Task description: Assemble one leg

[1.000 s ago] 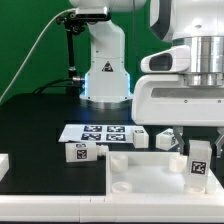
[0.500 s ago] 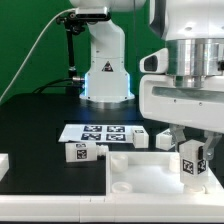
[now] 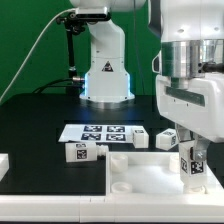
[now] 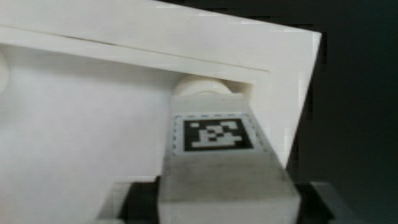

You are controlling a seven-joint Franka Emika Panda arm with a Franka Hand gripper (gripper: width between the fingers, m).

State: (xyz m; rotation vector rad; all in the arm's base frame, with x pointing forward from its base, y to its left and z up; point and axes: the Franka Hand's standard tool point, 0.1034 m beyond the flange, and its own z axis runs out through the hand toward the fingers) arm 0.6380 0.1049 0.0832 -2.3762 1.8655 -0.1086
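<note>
We see wht leg (image 3: 196, 165) w/ blk-&-wht square tag in the wht claw (image 3: 192, 147), wht tray (image 3: 130, 166) just below claw, blk table (image 3: 40, 125) around, marker board (image 3: 98, 132) wht w/ blk tags, off to claw's side.

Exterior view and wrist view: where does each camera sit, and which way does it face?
Exterior view: off the arm, low beside the table, facing the robot's base; arm and pincer show.
Wrist view: on the wrist, looking along the pincer at the tray; only fingers show.
Shared: the gripped leg and the tray.
</note>
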